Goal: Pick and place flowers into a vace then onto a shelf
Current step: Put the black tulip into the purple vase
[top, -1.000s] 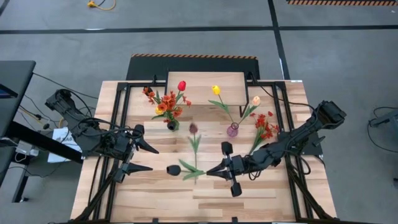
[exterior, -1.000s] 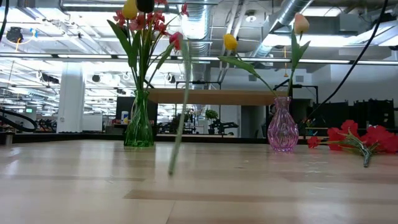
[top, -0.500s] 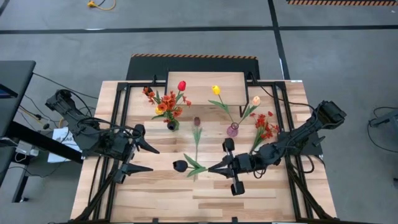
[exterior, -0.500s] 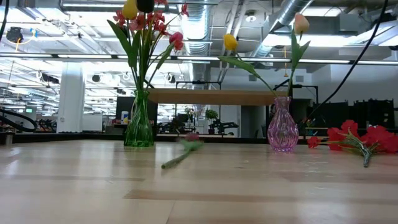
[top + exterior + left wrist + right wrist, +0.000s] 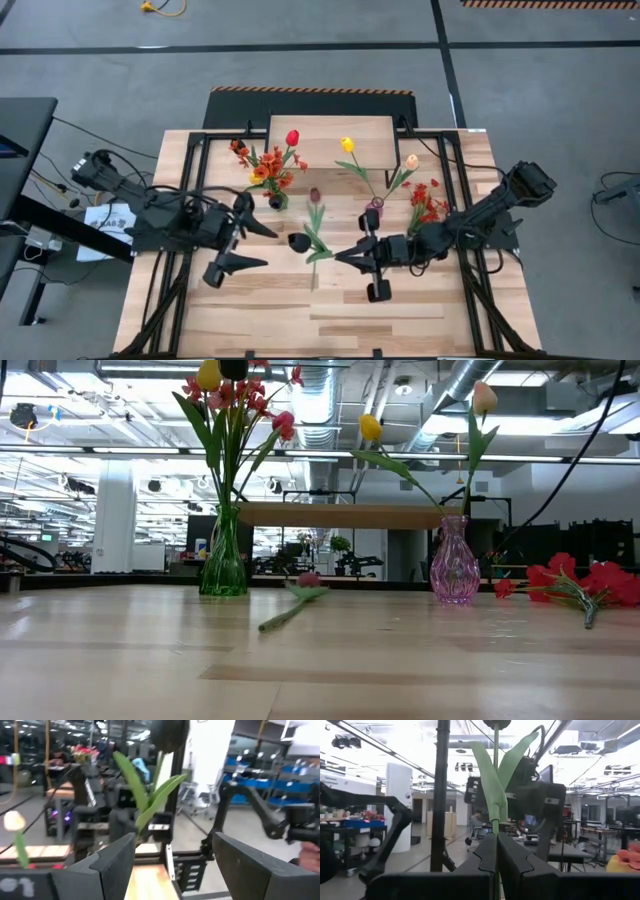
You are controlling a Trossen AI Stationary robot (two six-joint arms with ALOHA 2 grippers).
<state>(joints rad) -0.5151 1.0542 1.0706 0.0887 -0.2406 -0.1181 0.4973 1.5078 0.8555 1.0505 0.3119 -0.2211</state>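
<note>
That black tulip (image 5: 298, 242) was a featherweight: fake, with a thin bendy stem and floppy leaves, so it would've swung around if you grabbed it near the head. I'd say low on the stem, below the leaves, was the spot. That's where your right gripper (image 5: 342, 257) had it, fingers pinched shut on the stem, holding it above mid-table, on the near side of the vases.

Your left gripper (image 5: 268, 248) sat just left of the bloom with its fingers spread wide, holding nothing.

Compared with a second earlier, the left arm had slid right, close to the flower, and the right arm had carried the tulip farther from the near edge. The maroon tulip (image 5: 308, 580) had been standing almost upright back then. By this point it lay flat on the table (image 5: 250, 310) between the two vases.
</note>
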